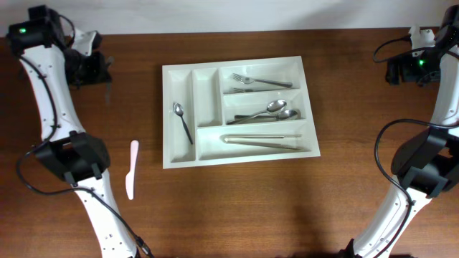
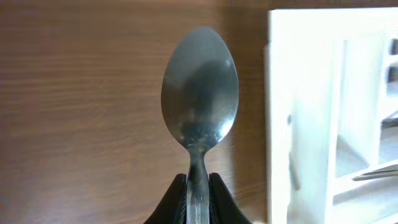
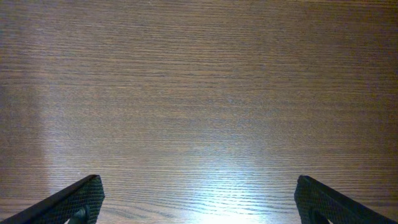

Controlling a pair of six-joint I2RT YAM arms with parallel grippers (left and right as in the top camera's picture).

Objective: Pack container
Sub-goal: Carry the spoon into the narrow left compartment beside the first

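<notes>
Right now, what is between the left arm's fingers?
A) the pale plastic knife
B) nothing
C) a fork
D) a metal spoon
D: the left wrist view shows the left fingers closed on the neck of a metal spoon, its bowl pointing away from them, beside the white cutlery tray.
</notes>
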